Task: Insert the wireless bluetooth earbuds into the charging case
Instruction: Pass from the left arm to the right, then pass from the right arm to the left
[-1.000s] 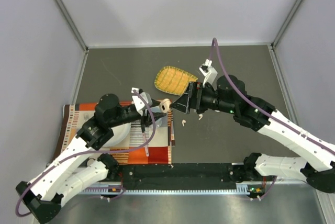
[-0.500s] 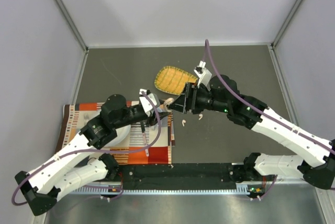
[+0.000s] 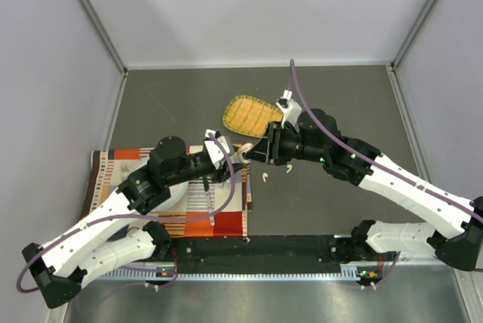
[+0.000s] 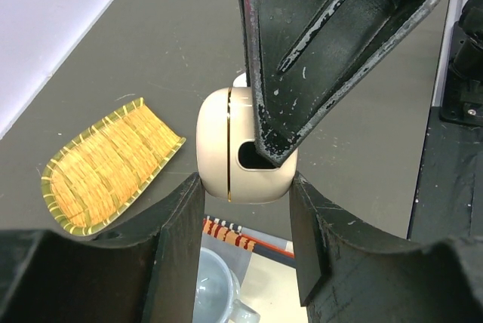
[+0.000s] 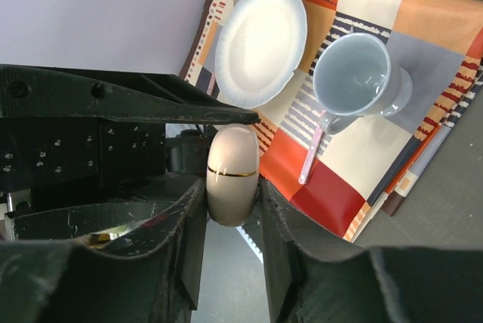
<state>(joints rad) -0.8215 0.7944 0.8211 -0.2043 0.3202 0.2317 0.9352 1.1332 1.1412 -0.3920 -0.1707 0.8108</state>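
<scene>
L gripper [image 4: 245, 187] and R gripper [image 5: 230, 202] both clamp the cream egg-shaped plastic charging case with gold seam [image 4: 226, 146] above the table; 2 small white earbuds [image 3: 277, 173] lie nearby.

Cream charging case [image 4: 230, 146] clamped between left gripper [image 4: 247, 213] fingers; right gripper [image 4: 317, 59] touches its front. Woven tray [image 4: 106, 164] left; cup [image 4: 219, 293] below.

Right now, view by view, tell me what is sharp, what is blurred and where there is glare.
Top external: even light, whole scene sharp, a soft glare band on the metal strip at the near edge. Left wrist: the charging case and woven tray are sharp; the near fingers are dark and soft. Right wrist: cup and plate are crisp, own fingers blurred, a small shine on the case.
</scene>
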